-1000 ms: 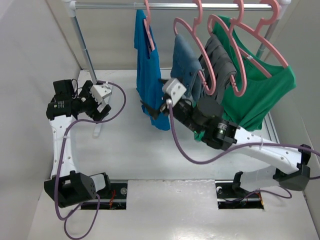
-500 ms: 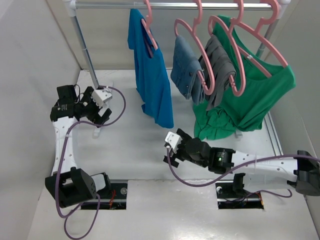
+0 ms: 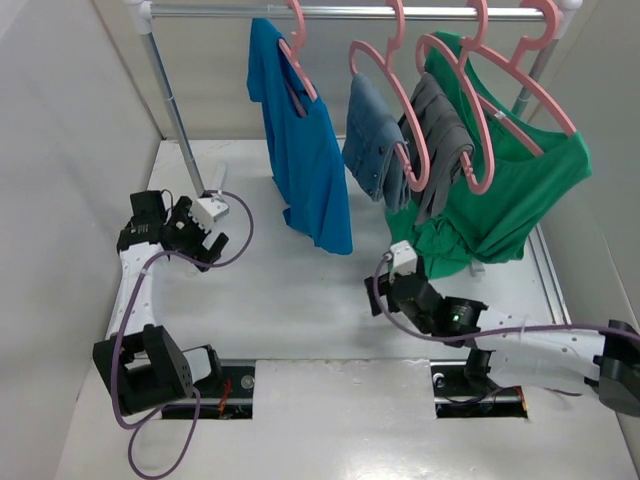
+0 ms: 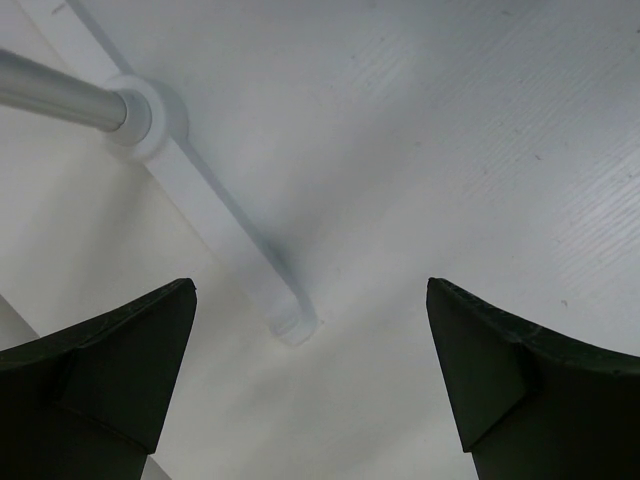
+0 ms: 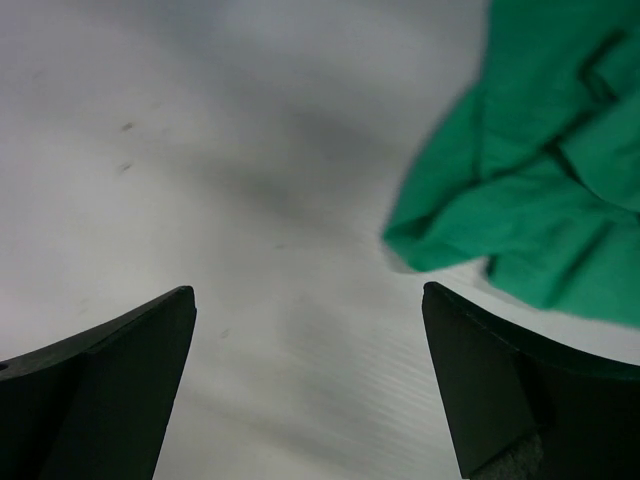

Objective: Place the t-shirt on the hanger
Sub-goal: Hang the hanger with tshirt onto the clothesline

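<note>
The royal-blue t-shirt (image 3: 300,150) hangs on a salmon-pink hanger (image 3: 297,45) at the left end of the rail (image 3: 340,12), its hem well above the table. My left gripper (image 3: 205,245) is open and empty, low at the left by the rack's foot (image 4: 225,235). My right gripper (image 3: 385,295) is open and empty, low over the table right of the t-shirt, next to the green shirt's hem (image 5: 540,190). Neither gripper touches the t-shirt or its hanger.
Three more pink hangers hold a blue-grey garment (image 3: 372,135), a grey garment (image 3: 440,140) and a large green shirt (image 3: 510,190). The rack's upright pole (image 3: 172,100) stands at the left. White walls close in both sides.
My right gripper moved away from the blue t-shirt's hem and drew back low towards the near right. The t-shirt turned a little on its hanger. My left gripper dropped lower and nearer.
</note>
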`<action>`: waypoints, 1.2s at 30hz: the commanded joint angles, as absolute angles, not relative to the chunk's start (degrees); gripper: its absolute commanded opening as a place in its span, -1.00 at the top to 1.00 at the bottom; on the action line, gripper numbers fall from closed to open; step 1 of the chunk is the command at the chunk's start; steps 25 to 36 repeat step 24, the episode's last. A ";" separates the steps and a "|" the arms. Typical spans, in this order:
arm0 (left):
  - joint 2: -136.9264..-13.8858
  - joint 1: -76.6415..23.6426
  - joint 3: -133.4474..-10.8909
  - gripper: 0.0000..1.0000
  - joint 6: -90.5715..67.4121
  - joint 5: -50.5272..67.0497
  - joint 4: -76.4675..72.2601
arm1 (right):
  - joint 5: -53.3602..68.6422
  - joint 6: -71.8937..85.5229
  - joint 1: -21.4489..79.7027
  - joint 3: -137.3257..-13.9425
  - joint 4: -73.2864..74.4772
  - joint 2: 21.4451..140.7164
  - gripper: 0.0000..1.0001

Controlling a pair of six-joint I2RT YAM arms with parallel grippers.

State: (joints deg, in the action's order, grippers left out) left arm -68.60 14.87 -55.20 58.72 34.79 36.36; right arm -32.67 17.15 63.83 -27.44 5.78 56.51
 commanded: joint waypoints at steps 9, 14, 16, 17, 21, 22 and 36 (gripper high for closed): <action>-67.76 15.12 -50.98 -1.00 51.77 30.32 29.71 | -43.68 37.17 58.97 -31.72 24.50 52.81 -0.99; -67.76 15.12 -50.45 -1.00 51.77 30.32 29.71 | -44.21 40.33 58.97 -39.10 33.81 61.68 -0.99; -67.24 15.12 -50.45 -1.00 51.77 29.79 29.71 | -44.21 41.04 58.97 -41.21 36.03 64.76 -0.99; -67.24 15.12 -50.45 -1.00 51.77 29.79 29.71 | -43.69 41.04 58.97 -43.13 37.34 67.82 -0.99; -67.24 15.12 -50.98 -1.00 51.77 29.79 30.23 | -42.20 39.91 58.97 -46.41 37.88 73.65 -0.99; -67.24 14.60 -50.98 -1.00 51.77 29.79 30.23 | -41.58 39.03 58.97 -47.10 37.36 73.65 -0.99; -67.24 14.59 -50.98 -1.00 51.77 29.27 30.23 | -41.57 37.28 59.50 -47.63 36.04 74.27 -0.99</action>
